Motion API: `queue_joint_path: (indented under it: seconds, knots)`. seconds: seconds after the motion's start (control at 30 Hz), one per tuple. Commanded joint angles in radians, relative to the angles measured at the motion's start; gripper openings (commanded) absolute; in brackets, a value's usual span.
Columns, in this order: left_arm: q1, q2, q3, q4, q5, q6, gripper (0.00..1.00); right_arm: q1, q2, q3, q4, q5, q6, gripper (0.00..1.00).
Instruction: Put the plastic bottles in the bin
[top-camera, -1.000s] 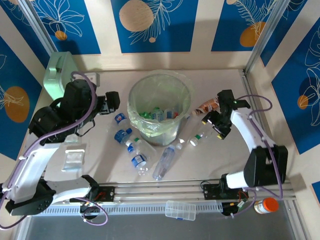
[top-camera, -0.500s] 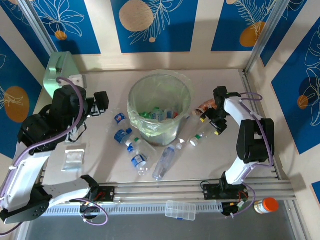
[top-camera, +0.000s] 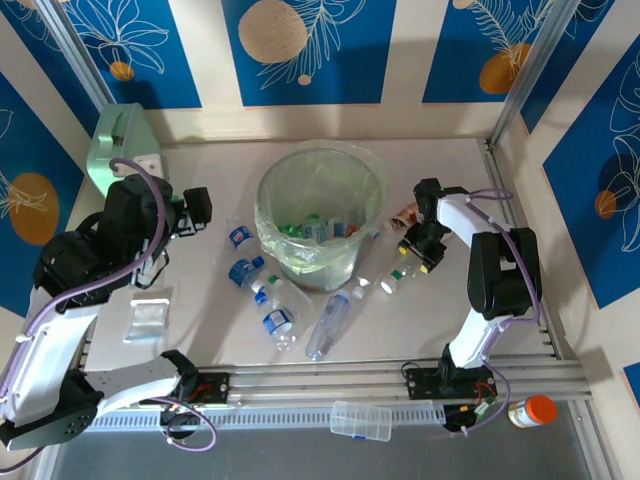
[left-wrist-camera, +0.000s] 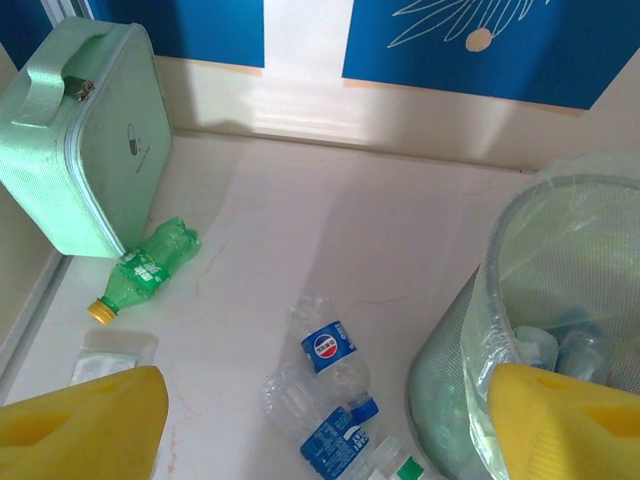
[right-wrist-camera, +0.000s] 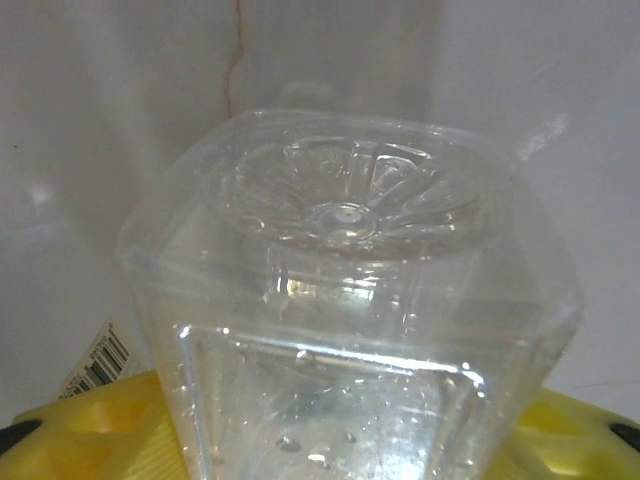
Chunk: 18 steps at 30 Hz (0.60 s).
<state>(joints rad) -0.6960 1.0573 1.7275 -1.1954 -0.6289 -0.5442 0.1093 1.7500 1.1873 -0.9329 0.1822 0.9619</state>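
Observation:
The bin (top-camera: 320, 215), a wide bag-lined bucket, stands mid-table with bottles inside. Several plastic bottles lie in front of it (top-camera: 275, 305). My right gripper (top-camera: 418, 255) is low, right of the bin, shut on a clear bottle (right-wrist-camera: 350, 330) that sits between its yellow fingers (right-wrist-camera: 85, 430). An orange-labelled bottle (top-camera: 408, 212) lies just behind it. My left gripper (left-wrist-camera: 325, 430) hangs open and empty left of the bin (left-wrist-camera: 560, 260), above two blue-labelled bottles (left-wrist-camera: 330, 350). A green bottle (left-wrist-camera: 150, 265) with a yellow cap lies by the case.
A mint-green case (top-camera: 115, 150) stands at the back left corner. A clear packet (top-camera: 148, 318) lies at the left. A flat clear box (top-camera: 360, 420) and an orange-lidded jar (top-camera: 532, 410) sit beyond the near rails. Walls close in on both sides.
My right gripper has dropped toward the table and its fingers have closed on the clear bottle. My left arm has drawn back a little to the left, still open.

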Motion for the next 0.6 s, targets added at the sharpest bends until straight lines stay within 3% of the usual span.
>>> queue_joint_path:
  seconds: [0.0, 0.33, 0.57]
  knots:
    - [0.004, 0.006, -0.005, -0.011, -0.008, 0.001, 0.83, -0.008, -0.035, -0.023, -0.03, 0.019, 0.022, 0.5]
    - [0.004, 0.056, 0.007, 0.016, 0.005, 0.034, 0.83, -0.022, -0.255, -0.025, -0.093, 0.002, 0.001, 0.49]
    - [0.004, 0.109, 0.004, 0.061, 0.09, 0.037, 0.83, -0.022, -0.465, 0.036, -0.173, -0.016, -0.063, 0.48]
